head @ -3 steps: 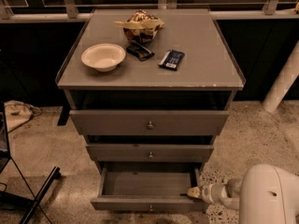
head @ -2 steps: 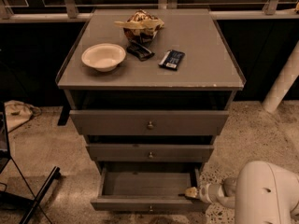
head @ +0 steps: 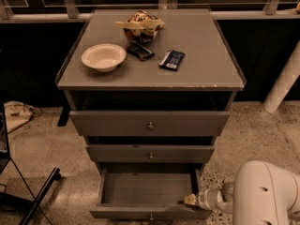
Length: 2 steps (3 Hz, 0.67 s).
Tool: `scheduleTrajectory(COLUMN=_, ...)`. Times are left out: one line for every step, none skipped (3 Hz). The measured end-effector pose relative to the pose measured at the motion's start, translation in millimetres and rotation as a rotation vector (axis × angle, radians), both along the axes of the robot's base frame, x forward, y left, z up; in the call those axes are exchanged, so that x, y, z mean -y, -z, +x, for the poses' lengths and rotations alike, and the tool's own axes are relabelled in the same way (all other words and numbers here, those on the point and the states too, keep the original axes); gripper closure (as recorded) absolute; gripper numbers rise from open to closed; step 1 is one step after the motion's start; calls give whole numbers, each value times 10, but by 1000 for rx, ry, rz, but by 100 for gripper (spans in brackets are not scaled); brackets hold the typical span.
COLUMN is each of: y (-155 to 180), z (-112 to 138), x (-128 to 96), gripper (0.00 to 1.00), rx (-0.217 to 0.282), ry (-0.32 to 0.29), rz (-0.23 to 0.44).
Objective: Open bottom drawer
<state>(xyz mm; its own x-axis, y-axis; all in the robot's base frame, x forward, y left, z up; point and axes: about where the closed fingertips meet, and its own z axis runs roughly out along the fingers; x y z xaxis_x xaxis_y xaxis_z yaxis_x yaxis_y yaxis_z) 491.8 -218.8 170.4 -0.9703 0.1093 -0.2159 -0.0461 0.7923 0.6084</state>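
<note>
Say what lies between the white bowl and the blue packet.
In the camera view, a small black packet lies between them; the gripper sits at the right front of the bottom drawer.

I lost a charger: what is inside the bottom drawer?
Only bare grey floor shows in the bottom drawer. Its back part lies hidden under the middle drawer. The gripper sits at its right front corner.
</note>
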Motion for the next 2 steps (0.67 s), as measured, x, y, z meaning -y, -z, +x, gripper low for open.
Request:
scheduleTrajectory(y=24, z=-123, x=-19, gripper=100, rx=-15, ry=-3, rz=15)
scheduleTrajectory(y=-11, z=-125, x=-20, gripper=100, rx=-15, ry=-3, rz=15)
